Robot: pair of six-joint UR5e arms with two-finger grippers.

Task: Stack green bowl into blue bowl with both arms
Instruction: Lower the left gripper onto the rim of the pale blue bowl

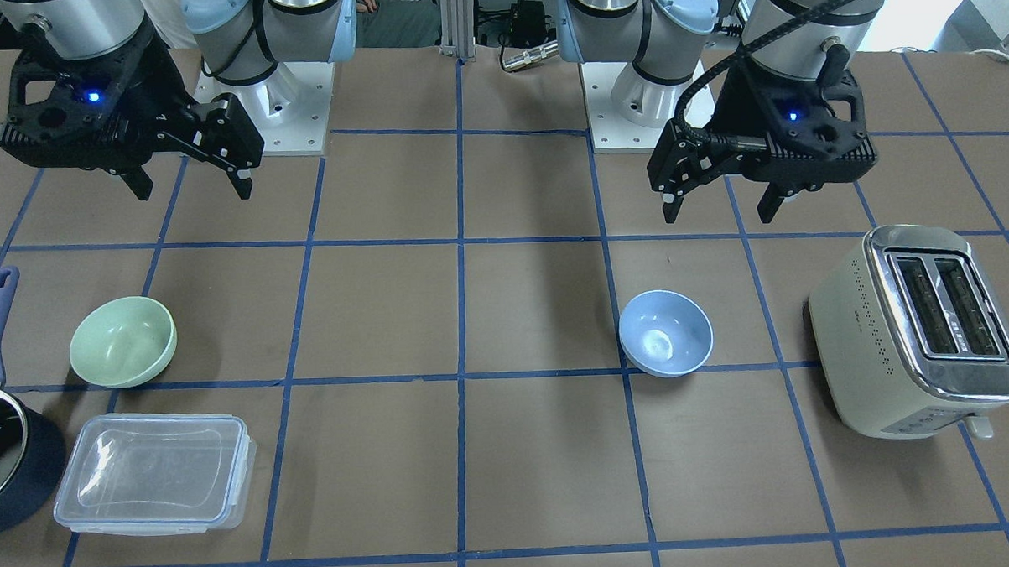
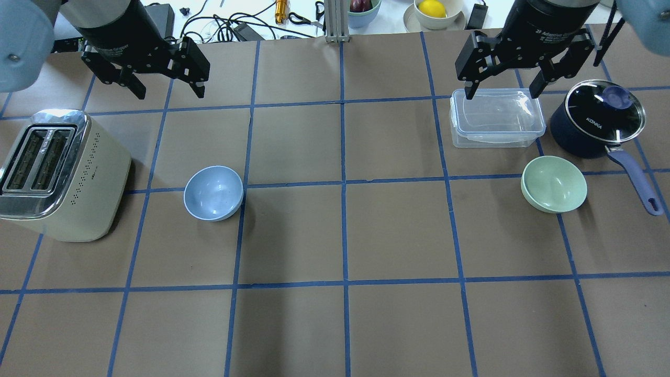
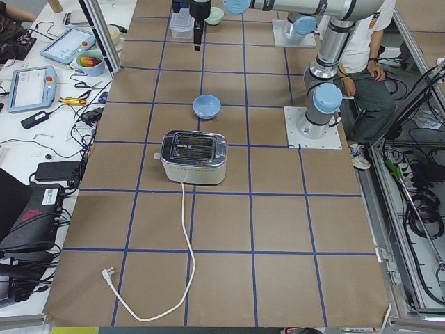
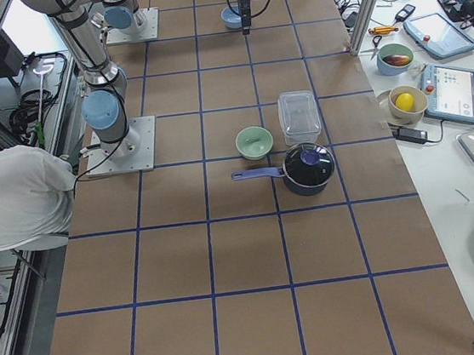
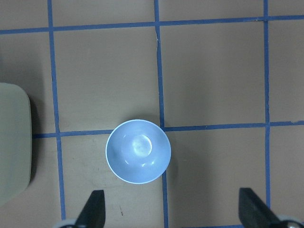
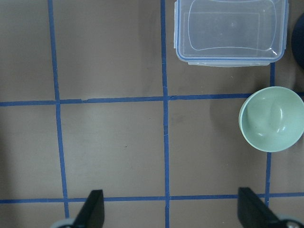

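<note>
Green bowl (image 2: pixel 554 184) sits upright on the table (image 2: pixel 340 235) near the navy saucepan (image 2: pixel 576 140), well apart from the blue bowl (image 2: pixel 213 192), and looks light, rigid and slick, so pinching its rim seems wisest for the right gripper (image 2: pixel 501 93), its jaws spread empty like those of the left gripper (image 2: pixel 170 93).

Brown table (image 2: pixel 398 235) gridded with blue tape (image 2: pixel 343 183); beside it, a white bench (image 3: pixel 49 139) (cluttered with cables (image 2: pixel 209 23), perhaps tablets (image 3: pixel 31 87)).

Overhead opposite front camera, left wrist camera above blue bowl (image 5: pixel 137 151)
</note>
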